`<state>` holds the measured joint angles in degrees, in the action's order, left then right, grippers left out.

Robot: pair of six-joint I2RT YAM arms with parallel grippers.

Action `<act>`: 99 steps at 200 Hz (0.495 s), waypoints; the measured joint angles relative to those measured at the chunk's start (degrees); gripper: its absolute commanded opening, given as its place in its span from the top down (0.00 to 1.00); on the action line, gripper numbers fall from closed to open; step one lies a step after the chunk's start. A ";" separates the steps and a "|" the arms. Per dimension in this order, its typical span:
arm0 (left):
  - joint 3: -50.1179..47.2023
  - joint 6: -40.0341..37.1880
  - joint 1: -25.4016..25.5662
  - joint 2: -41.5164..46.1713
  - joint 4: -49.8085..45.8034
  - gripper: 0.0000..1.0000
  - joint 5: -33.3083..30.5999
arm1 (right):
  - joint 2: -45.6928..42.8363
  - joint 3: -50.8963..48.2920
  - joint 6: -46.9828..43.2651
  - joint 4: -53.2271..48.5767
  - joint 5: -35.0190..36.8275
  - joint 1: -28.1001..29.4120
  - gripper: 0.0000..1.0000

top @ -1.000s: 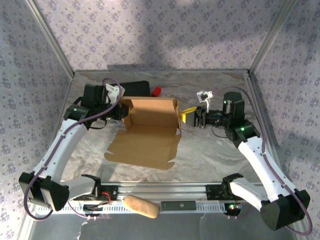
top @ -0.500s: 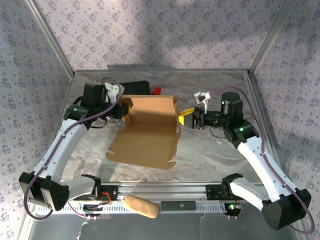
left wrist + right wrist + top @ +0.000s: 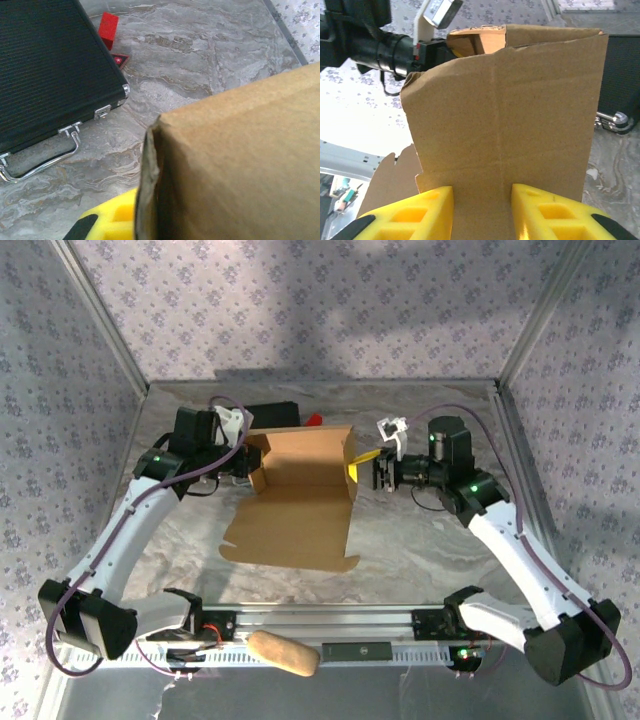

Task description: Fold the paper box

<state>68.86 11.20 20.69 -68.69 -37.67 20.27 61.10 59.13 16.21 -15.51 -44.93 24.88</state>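
The brown paper box (image 3: pixel 300 490) stands half-raised between the spread-fingered right gripper (image 3: pixel 368 472) and the left gripper (image 3: pixel 243 468), whose grip I cannot tell.

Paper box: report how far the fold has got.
Done: the back panel of the paper box stands upright, with side walls raised at both ends. In hand: the left gripper is at its left corner and the right gripper sets open fingers against the right wall. Left: the front panel lies flat on the table, so the box is not yet closed.
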 measured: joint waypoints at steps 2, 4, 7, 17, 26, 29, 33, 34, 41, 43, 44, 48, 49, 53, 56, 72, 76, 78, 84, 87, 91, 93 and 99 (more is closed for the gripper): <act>0.00 0.00 0.04 0.00 0.02 1.00 -0.13 | 0.07 0.07 0.00 -0.07 0.17 0.04 0.62; 0.00 0.00 0.09 0.00 0.02 1.00 -0.24 | 0.15 0.15 -0.07 -0.13 0.42 0.09 0.62; 0.00 0.00 0.13 0.02 0.04 1.00 -0.39 | 0.28 0.24 -0.13 -0.20 0.72 0.17 0.62; 0.00 0.02 0.24 0.04 0.15 1.00 -0.81 | 0.63 0.42 -0.24 -0.31 1.77 0.46 0.62; 0.00 0.02 0.35 0.04 0.15 1.00 -1.20 | 0.83 0.52 -0.39 -0.63 2.80 0.72 0.62; 0.00 0.00 0.35 0.04 0.15 1.00 -1.36 | 0.87 0.59 -0.42 -0.79 3.26 0.85 0.62; 0.00 0.02 0.35 0.07 0.15 1.00 -1.53 | 0.96 0.66 -0.48 -0.90 3.76 0.98 0.62; 0.00 0.00 0.37 0.07 0.15 1.00 -1.55 | 0.96 0.66 -0.50 -0.94 3.89 1.03 0.62; 0.00 0.02 0.46 0.07 0.15 1.00 -1.73 | 1.09 0.81 -0.66 -1.25 4.87 1.29 0.61; 0.00 0.02 0.46 0.07 0.15 1.00 -1.84 | 1.14 0.83 -0.68 -1.29 5.20 1.40 0.61; 0.00 0.02 0.46 0.09 0.15 1.00 -1.86 | 1.14 0.85 -0.68 -1.31 5.27 1.42 0.61; 0.00 0.00 0.52 0.11 0.15 1.00 -1.99 | 1.18 0.92 -0.72 -1.46 5.81 1.55 0.62; 0.00 0.00 0.52 0.11 0.15 1.00 -2.03 | 1.20 0.96 -0.72 -1.49 6.01 1.62 0.61; 0.00 0.00 0.63 0.15 0.13 1.00 -2.16 | 1.22 1.03 -0.81 -1.62 6.54 1.75 0.61; -0.02 0.00 0.68 0.22 0.15 1.00 -2.32 | 1.22 1.07 -0.83 -1.68 6.88 1.84 0.61; -0.02 0.20 1.16 0.61 0.15 1.00 -3.15 | 1.27 1.25 -0.87 -1.99 8.87 2.27 0.61; -0.02 0.22 1.27 0.72 0.15 1.00 -3.43 | 1.27 1.27 -0.90 -2.03 9.44 2.40 0.61; -0.02 0.22 1.33 0.79 0.13 1.00 -3.48 | 1.27 1.29 -0.90 -2.10 9.68 2.45 0.61; -0.02 0.26 1.55 0.96 0.13 1.00 -3.87 | 1.31 1.38 -0.90 -2.23 10.38 2.62 0.61; -0.02 0.35 1.62 1.05 0.13 1.00 -4.09 | 1.31 1.42 -0.90 -2.27 10.75 2.67 0.61; -0.02 0.39 1.77 1.11 0.13 1.00 -4.33 | 1.33 1.46 -0.90 -2.29 11.23 2.78 0.61; -0.02 0.44 1.86 1.16 0.13 1.00 -4.50 | 1.36 1.46 -0.92 -2.29 11.41 2.80 0.61; -0.02 0.63 2.01 1.29 0.13 1.00 -4.83 | 1.36 1.51 -0.92 -2.32 12.00 2.86 0.61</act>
<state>68.84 11.84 22.70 -67.40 -37.54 15.44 62.46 60.64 15.29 -17.82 -32.93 27.75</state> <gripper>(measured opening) 0.083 0.390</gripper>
